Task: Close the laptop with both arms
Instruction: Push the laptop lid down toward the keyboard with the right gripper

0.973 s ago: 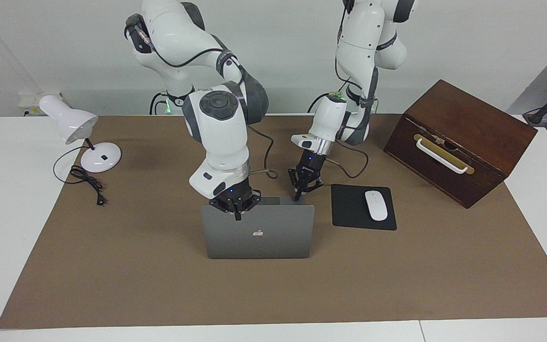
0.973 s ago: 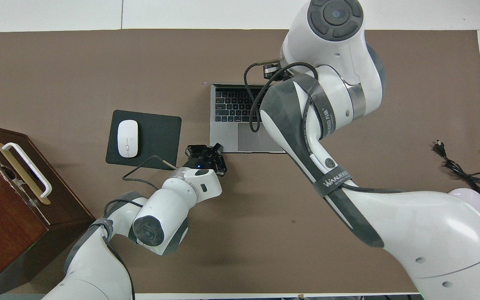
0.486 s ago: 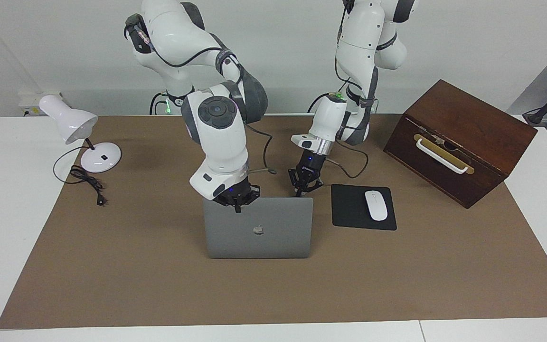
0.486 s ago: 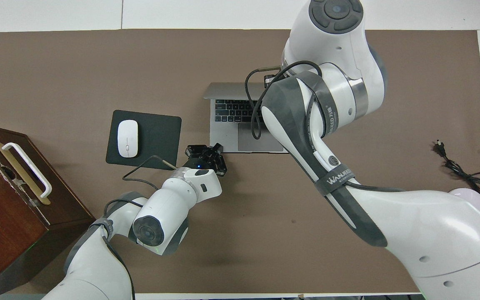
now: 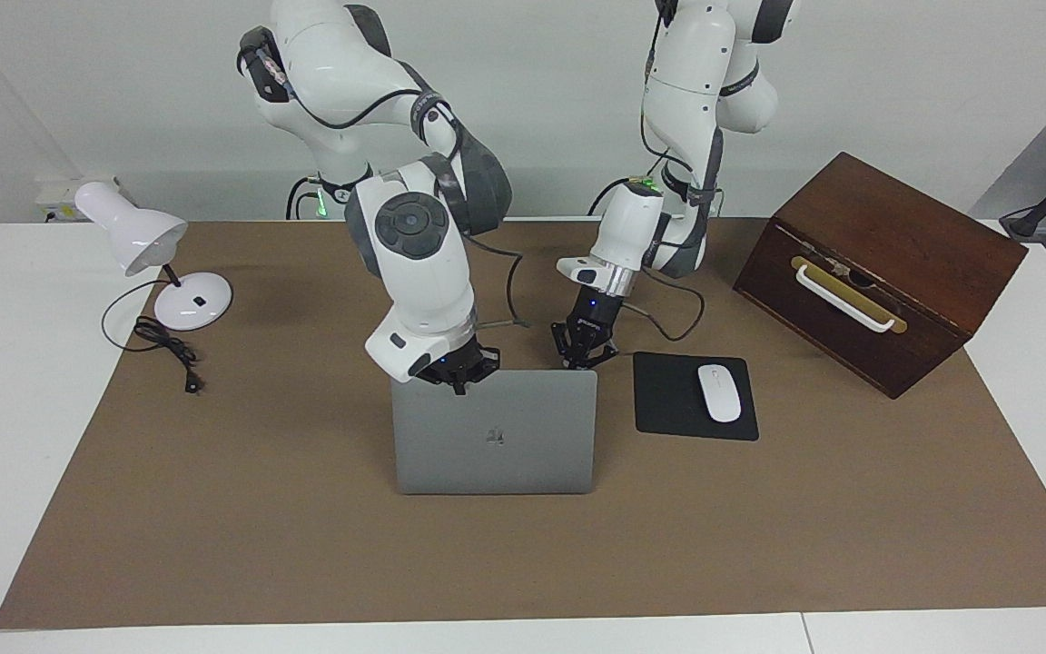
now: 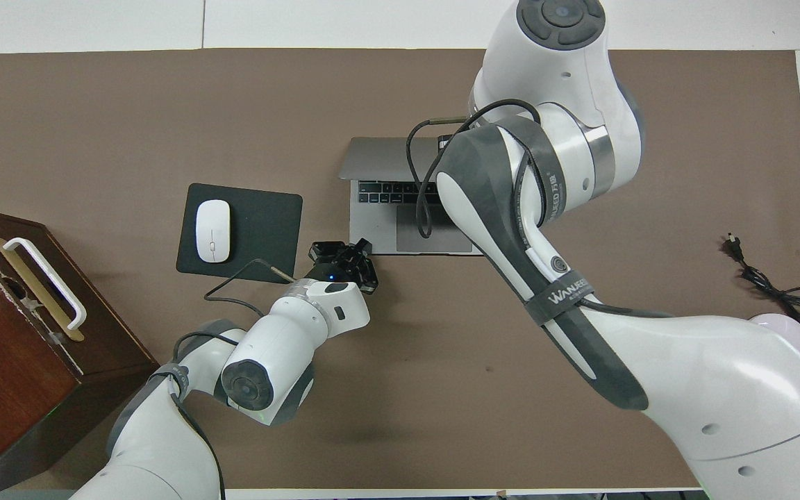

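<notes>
The silver-grey laptop (image 5: 494, 431) stands on the brown mat, its lid with the apple logo tipped toward the robots and part way down. In the overhead view the lid (image 6: 378, 158) covers the upper keyboard rows. My right gripper (image 5: 457, 375) rests on the lid's top edge toward the right arm's end; in the overhead view it is hidden under its own arm. My left gripper (image 5: 583, 356) hangs low at the base's corner nearest the robots, beside the mouse pad, and also shows in the overhead view (image 6: 343, 255).
A black mouse pad (image 5: 668, 400) with a white mouse (image 5: 719, 392) lies beside the laptop toward the left arm's end. A brown wooden box (image 5: 877, 268) stands past it. A white desk lamp (image 5: 137, 238) and its cable (image 5: 164, 345) sit at the right arm's end.
The lid has tipped further down toward the robots, covering more of the keyboard. My right gripper has moved with its top edge. The left arm has barely moved.
</notes>
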Motion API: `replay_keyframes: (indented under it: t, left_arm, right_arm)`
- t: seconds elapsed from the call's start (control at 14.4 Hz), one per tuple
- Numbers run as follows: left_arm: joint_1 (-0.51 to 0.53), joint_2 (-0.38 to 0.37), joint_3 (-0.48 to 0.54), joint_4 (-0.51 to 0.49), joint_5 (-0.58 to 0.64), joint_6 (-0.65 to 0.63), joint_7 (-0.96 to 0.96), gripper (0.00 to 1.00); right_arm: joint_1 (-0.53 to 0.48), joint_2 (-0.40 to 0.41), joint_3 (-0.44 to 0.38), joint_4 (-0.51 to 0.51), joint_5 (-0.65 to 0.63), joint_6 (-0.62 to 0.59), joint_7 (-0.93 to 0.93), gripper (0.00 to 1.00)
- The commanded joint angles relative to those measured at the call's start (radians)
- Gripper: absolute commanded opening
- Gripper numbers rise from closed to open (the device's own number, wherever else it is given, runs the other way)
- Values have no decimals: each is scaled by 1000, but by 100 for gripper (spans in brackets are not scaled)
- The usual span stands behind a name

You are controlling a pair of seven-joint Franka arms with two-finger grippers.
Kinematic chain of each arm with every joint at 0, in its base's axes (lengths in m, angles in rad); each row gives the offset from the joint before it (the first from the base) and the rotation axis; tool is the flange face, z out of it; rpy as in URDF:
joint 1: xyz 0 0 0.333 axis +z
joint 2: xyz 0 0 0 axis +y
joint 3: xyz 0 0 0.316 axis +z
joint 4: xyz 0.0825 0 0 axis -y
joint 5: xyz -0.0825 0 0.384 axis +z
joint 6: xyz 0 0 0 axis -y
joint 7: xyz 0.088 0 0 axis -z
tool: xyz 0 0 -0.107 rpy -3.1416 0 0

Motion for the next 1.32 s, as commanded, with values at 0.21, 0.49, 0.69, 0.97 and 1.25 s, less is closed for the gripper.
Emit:
replay_keyframes:
  t: [0.21, 0.49, 0.69, 0.97, 1.25]
  left_arm:
    - [4, 108, 23, 44, -4, 4, 25, 0]
    - [4, 108, 23, 44, -6, 4, 25, 0]
    - [8, 108, 23, 44, -4, 4, 25, 0]
    - [8, 108, 23, 44, -4, 4, 25, 0]
    - [8, 108, 23, 44, -6, 4, 25, 0]
  right_arm:
    - [-8, 41, 9, 8, 81, -31, 53, 0]
    - [-8, 61, 8, 6, 120, -68, 93, 0]
    - [-2, 74, 9, -8, 123, -74, 113, 0]
    - [9, 105, 9, -17, 123, -65, 142, 0]
    - [9, 114, 11, -21, 123, -60, 145, 0]
